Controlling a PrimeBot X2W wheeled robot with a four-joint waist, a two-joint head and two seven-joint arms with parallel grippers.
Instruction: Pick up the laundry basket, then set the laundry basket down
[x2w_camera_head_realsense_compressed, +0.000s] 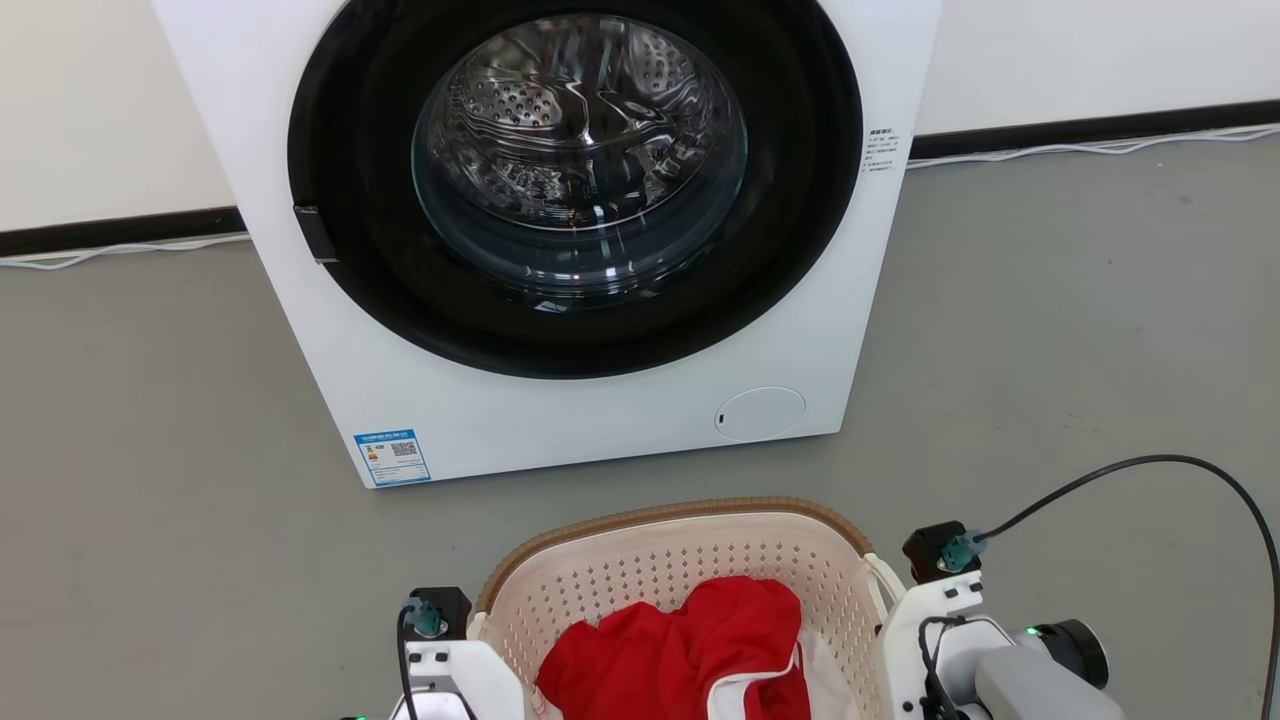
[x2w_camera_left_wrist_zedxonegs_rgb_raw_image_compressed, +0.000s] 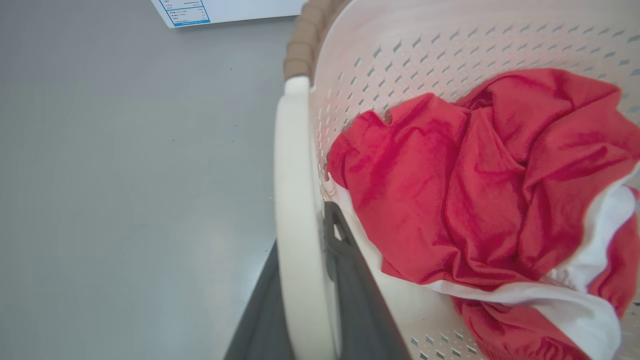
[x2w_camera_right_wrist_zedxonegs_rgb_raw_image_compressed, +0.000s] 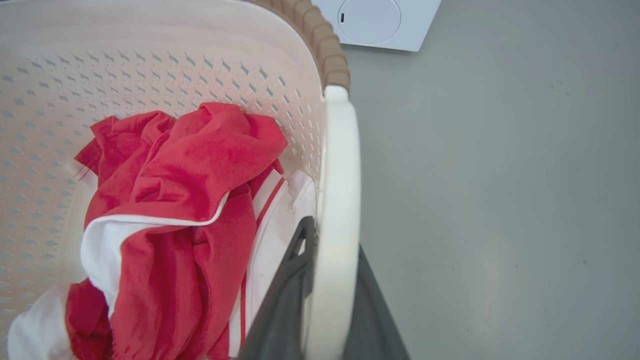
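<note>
**Both end effectors pinch the basket's handles**

Much is hidden. In the head view the near part of the laundry basket (x2w_camera_head_realsense_compressed: 660, 565) is cut off by the bottom edge. The dark fingers are out of sight there behind the pale wrists. A red and white cloth (x2w_camera_head_realsense_compressed: 680, 650) covers the inside bottom of the basket. No picture shows the underside, so one cannot tell if the basket sits on the grey floor (x2w_camera_head_realsense_compressed: 150, 450) or hangs just above it.

The basket is at the near side of the floor, away from the wall edge. It is right in front of the white washing machine (x2w_camera_head_realsense_compressed: 560, 410). Its open top faces up. Its round far end points at the machine, and its two handles point left and right. With the near part cut off, its long way is hard to tell.

The basket is cream with many small holes. It has a brown woven-look rim (x2w_camera_head_realsense_compressed: 660, 511) and white handles.

The left end effector (x2w_camera_left_wrist_zedxonegs_rgb_raw_image_compressed: 302, 235) is narrow. It has one finger on each side of the left handle (x2w_camera_left_wrist_zedxonegs_rgb_raw_image_compressed: 292, 165) and holds it. The right end effector (x2w_camera_right_wrist_zedxonegs_rgb_raw_image_compressed: 332, 235) pinches the right handle (x2w_camera_right_wrist_zedxonegs_rgb_raw_image_compressed: 342, 165) the same way.
</note>
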